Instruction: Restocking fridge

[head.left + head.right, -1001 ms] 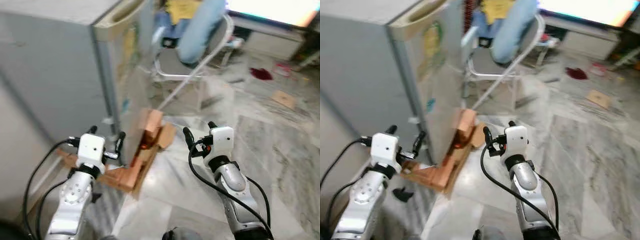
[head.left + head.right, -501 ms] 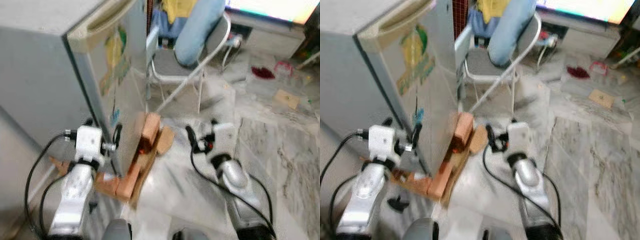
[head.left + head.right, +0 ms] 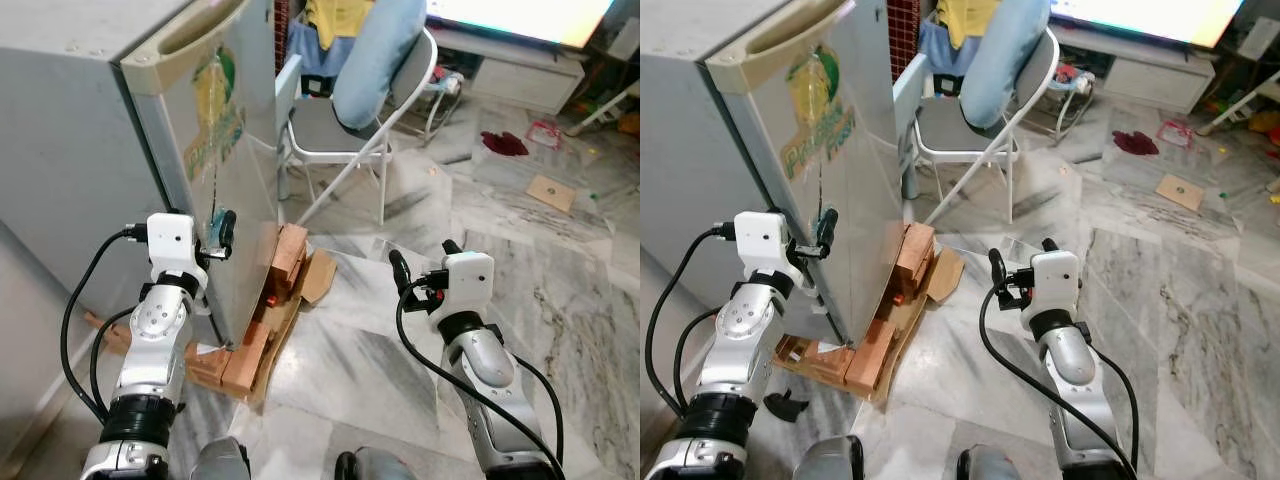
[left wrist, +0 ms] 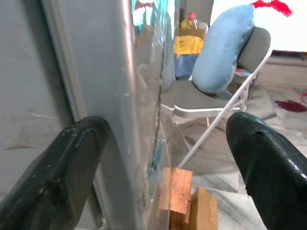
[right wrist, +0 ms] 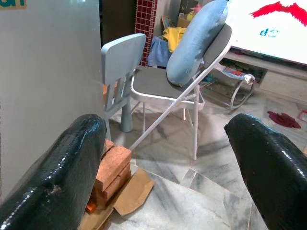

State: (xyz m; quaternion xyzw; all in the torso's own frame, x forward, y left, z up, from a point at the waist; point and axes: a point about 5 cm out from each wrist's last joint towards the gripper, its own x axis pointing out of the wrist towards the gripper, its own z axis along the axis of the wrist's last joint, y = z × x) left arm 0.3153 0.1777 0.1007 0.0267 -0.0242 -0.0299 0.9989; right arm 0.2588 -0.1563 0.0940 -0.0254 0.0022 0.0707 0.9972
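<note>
The fridge (image 3: 120,150) stands to the robot's left, a small grey one raised on bricks (image 3: 285,255) and scraps of cardboard (image 3: 318,275) on the marble floor (image 3: 560,290). Its door (image 3: 830,150), with a green and yellow sticker on the front, is shut, so the restocking looks barely begun: the door has yet to be opened, and nothing to go inside is held by either arm.

The left gripper (image 3: 205,232) is raised at the door's free edge, its fingers spread apart and empty. In the left wrist view one finger (image 4: 57,167) sits against the grey side panel and the other (image 4: 268,158) hangs out in front of the door, so the door edge lies between them. I cannot tell whether either finger is touching the metal. The next step seems to be hooking that edge and pulling the door out.

The right gripper (image 3: 425,262) hovers over the floor, well apart from the fridge, also spread and holding nothing.

Beyond the fridge stands a folding chair (image 3: 345,130) with a blue cushion (image 3: 375,55) against its back, and beside it a small pale blue child's chair (image 5: 122,57).
</note>
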